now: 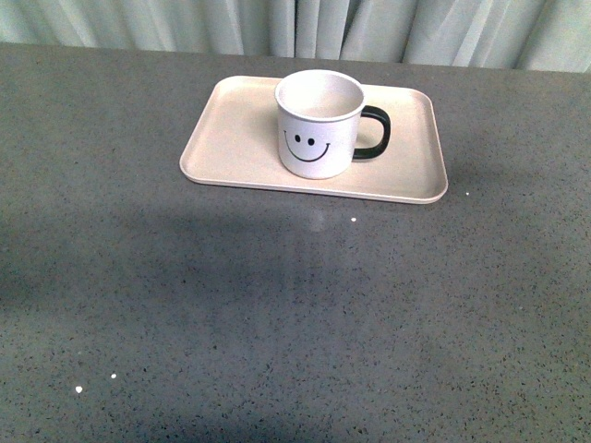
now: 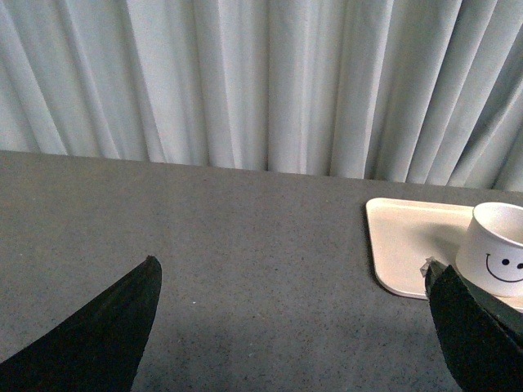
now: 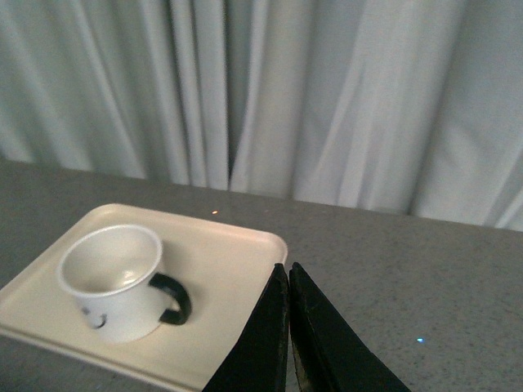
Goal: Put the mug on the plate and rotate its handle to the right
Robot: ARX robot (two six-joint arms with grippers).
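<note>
Mug and handle look done, but start up close. The gray table near the robot is bare, and no arm shows in the front view. The left gripper hangs above the table with its jaws wide apart, holding nothing. The right gripper has its jaws pressed together, empty too. Farther back, the mug stands upright on the plate, near its middle. Its handle points right, so the job seems finished. Curtains hang behind.
</note>
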